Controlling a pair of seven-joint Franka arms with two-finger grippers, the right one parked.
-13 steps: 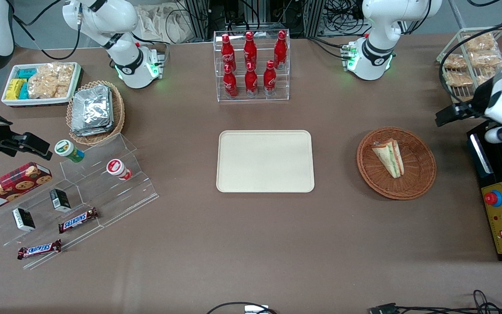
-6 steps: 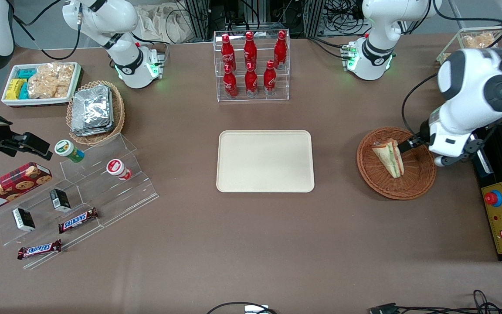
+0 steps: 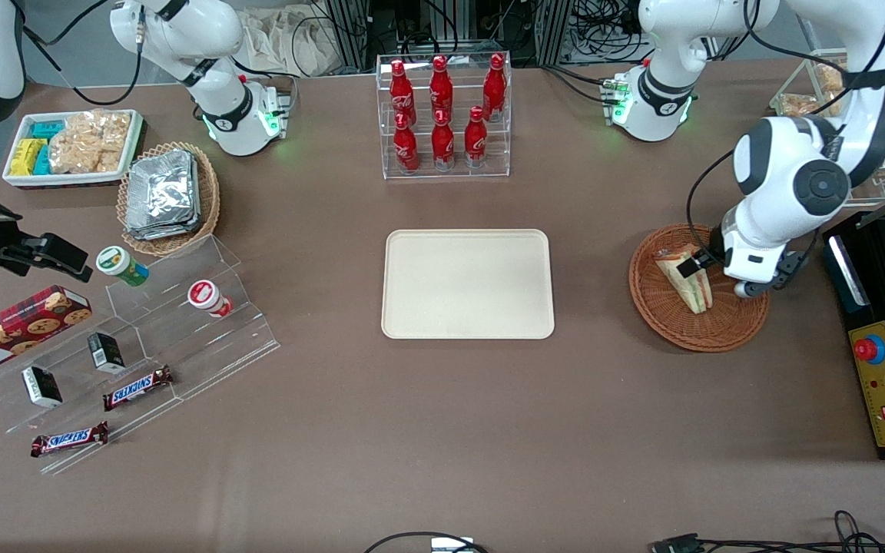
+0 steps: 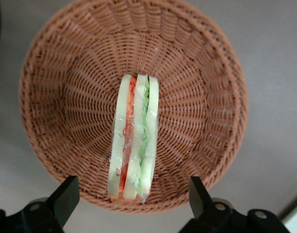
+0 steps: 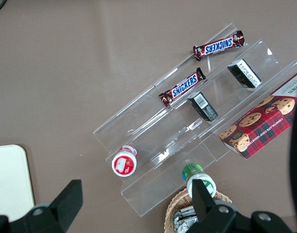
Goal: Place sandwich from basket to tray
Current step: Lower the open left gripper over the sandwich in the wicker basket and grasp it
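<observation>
Wicker basket (image 4: 133, 104): sandwich (image 4: 133, 138) stands on edge at its centre. Gripper (image 4: 133, 196) hovers above, spread wide, empty. Step: approach to grasp. Next you lower, close across the bread faces, then carry to tray (image 3: 467, 283).

Left arm: elbow raised, forearm angled downward. Gripper (image 3: 700, 263): pointed down, fingers (image 4: 65, 196) spread wide apart, holding nothing.
</observation>
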